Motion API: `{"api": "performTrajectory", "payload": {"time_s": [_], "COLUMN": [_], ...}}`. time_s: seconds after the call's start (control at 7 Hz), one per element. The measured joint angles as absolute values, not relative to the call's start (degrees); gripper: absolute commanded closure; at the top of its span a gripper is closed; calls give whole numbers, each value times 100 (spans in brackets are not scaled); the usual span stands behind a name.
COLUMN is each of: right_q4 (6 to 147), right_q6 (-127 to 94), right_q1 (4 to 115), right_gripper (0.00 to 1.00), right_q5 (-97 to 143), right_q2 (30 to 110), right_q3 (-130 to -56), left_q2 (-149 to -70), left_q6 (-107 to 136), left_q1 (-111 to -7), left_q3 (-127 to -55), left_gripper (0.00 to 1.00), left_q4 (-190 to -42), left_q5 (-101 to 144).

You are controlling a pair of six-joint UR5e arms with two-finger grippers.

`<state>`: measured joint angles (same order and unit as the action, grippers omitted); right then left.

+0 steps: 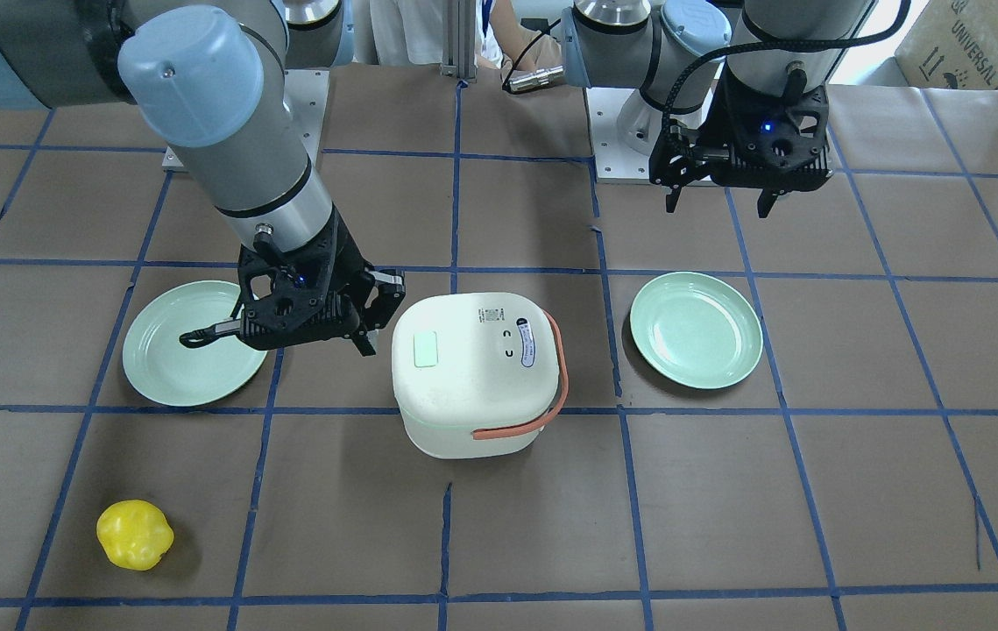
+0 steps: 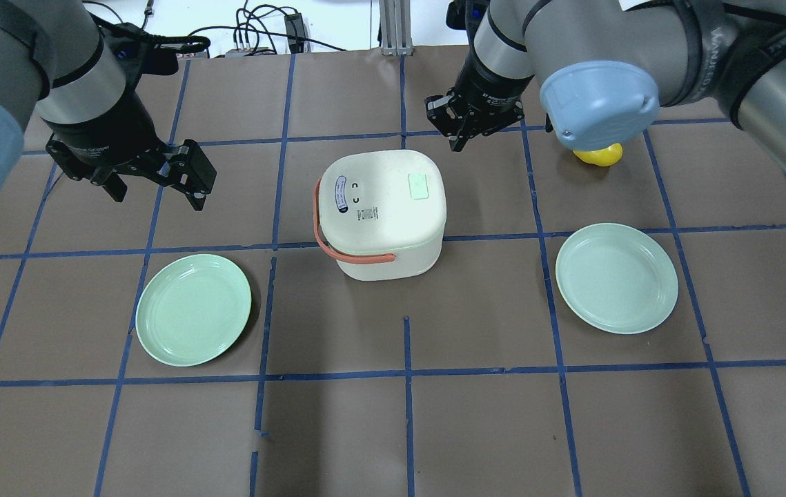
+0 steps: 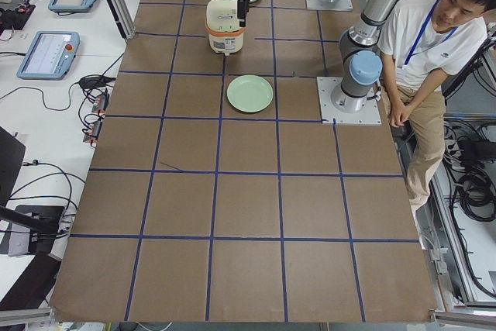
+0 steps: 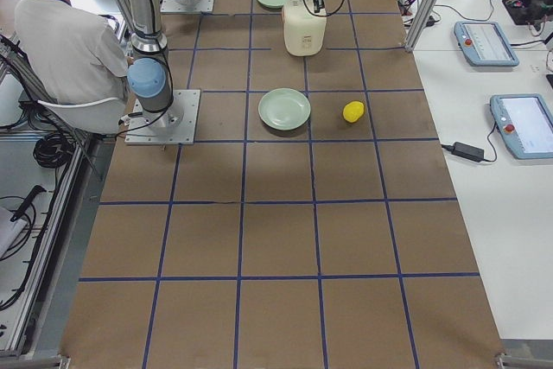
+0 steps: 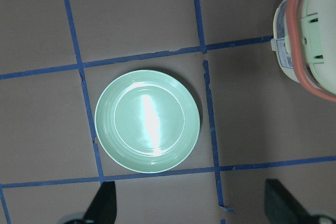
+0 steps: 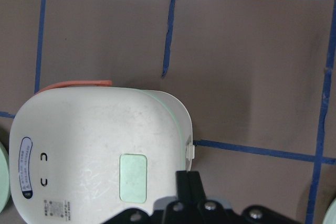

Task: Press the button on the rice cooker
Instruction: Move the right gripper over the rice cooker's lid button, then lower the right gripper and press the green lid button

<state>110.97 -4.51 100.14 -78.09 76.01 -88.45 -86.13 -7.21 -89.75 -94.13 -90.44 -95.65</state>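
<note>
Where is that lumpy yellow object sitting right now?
In the front-facing view the lumpy yellow object lies at lower left, on the robot's right side, beyond the pale green round plate and apart from the white rice cooker.

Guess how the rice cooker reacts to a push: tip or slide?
The rice cooker looks squat and wide-based, so tipping seems unlikely. A sideways shove would probably slide it on the flat table cover. Its orange handle lies folded down, so likely swings.

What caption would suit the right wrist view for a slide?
Right gripper, shut, hangs at the rice cooker's edge beside the pale green square on top.
</note>
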Motion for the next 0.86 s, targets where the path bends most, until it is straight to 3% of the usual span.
{"api": "performTrajectory", "payload": {"time_s": [0.86], "right_q4": [11229], "right_q6": [-563], "right_q1": [10372], "right_gripper": [100], "right_q5": [-7788], "right_q2": [7028], "right_q3": [-8393], "left_q2": [-8613], "left_q6": [-721], "left_q1": [-8976], "left_q3": [-9413], "left_gripper": [0], "left_q4": [-9044], "left_q5": [-9565]}}
